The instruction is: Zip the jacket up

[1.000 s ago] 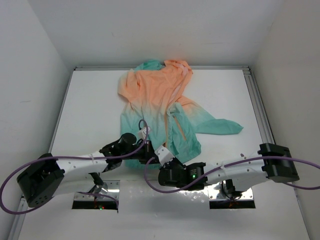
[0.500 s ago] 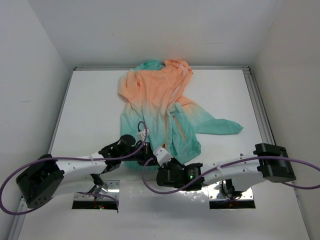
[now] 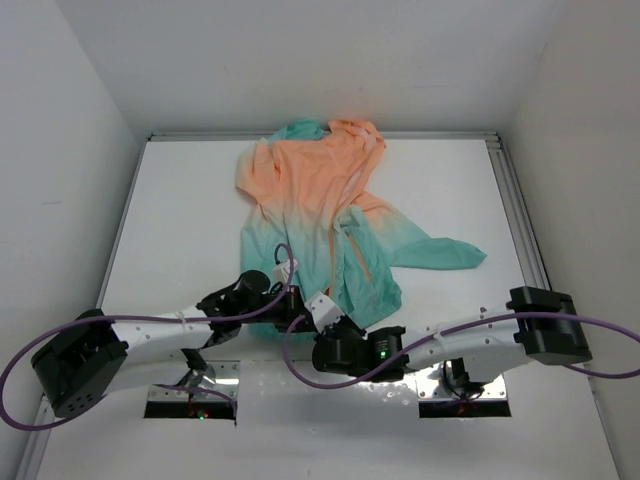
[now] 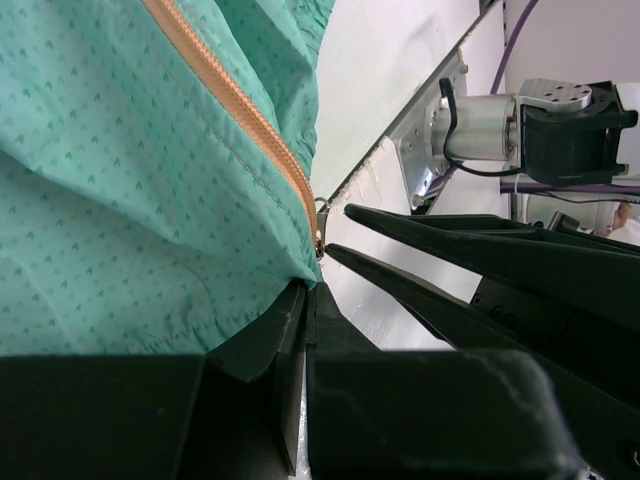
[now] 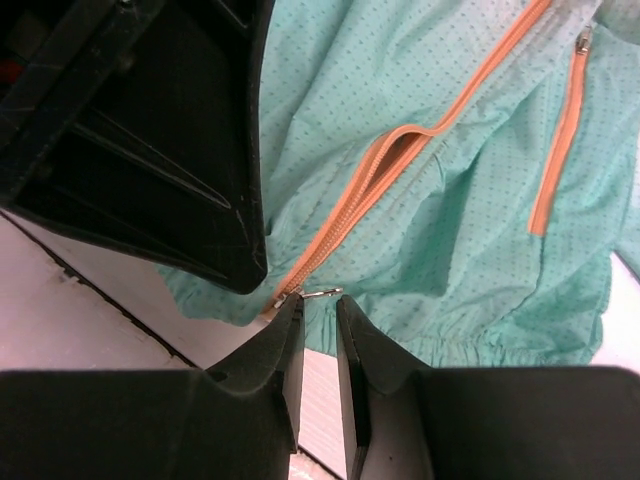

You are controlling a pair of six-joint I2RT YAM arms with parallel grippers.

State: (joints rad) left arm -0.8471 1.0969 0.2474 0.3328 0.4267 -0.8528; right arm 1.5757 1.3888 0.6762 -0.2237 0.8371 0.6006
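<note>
One jacket (image 3: pixel 315 215) lies spread on the white surface (image 3: pixel 180 220), its hood at the far edge and its teal hem towards the near edge. The left fingers (image 4: pixel 270 330) are pressed together, pinching the hem right at the foot of the orange front zipper (image 5: pixel 350 205). The right fingers (image 5: pixel 275 345) stand slightly spread, tips either side of the one metal zipper pull (image 5: pixel 320 292), not clamped on it. A second, shorter orange zip (image 5: pixel 560 150) shows nearby.

Jacket (image 3: pixel 310 190) — peach above, dotted teal below — orange zipper (image 4: pixel 235 110)
</note>
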